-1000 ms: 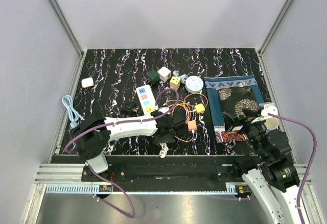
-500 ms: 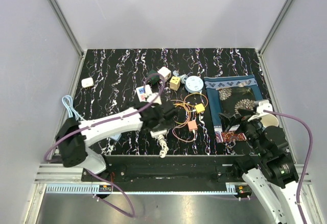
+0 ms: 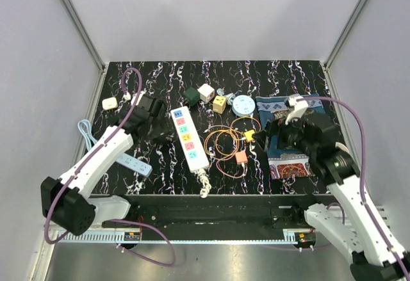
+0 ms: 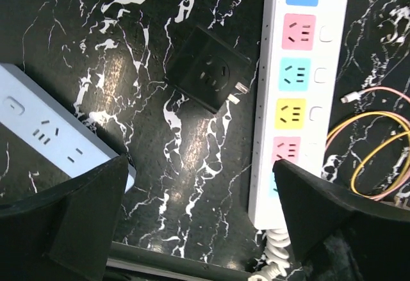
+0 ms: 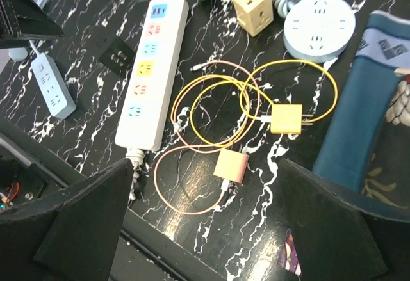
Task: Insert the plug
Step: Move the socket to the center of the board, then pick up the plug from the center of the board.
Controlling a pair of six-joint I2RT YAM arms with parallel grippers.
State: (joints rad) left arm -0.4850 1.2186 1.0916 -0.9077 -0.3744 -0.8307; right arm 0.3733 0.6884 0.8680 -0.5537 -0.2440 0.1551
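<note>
Cable, light blue and coiled (image 3: 86, 137), lay at the left edge of the table (image 3: 160, 70), with a small white adapter (image 3: 109, 103) toward the far-left corner. A light blue power strip (image 3: 132, 163) lay at an angle nearer the near edge.

The left gripper (image 4: 200, 162) hung over the left half of the table, fingers spread wide apart, holding nothing. Under it the black plug adapter (image 4: 208, 76) lay flat with its socket face up and a metal prong showing at its side. It sat between the light blue strip and the white power strip (image 3: 188, 137), just beside the latter.

The white strip ran from far to near at mid-table. Right of it lay looped yellow and orange cables, a yellow plug (image 5: 286, 118) and an orange plug (image 5: 230, 164). A round white socket (image 3: 243, 106) lay beyond them.

A blue patterned cloth (image 3: 307, 105) lay along the right edge. The right gripper (image 5: 205, 162) hovered by the cloth's left border, fingers wide apart and empty.
</note>
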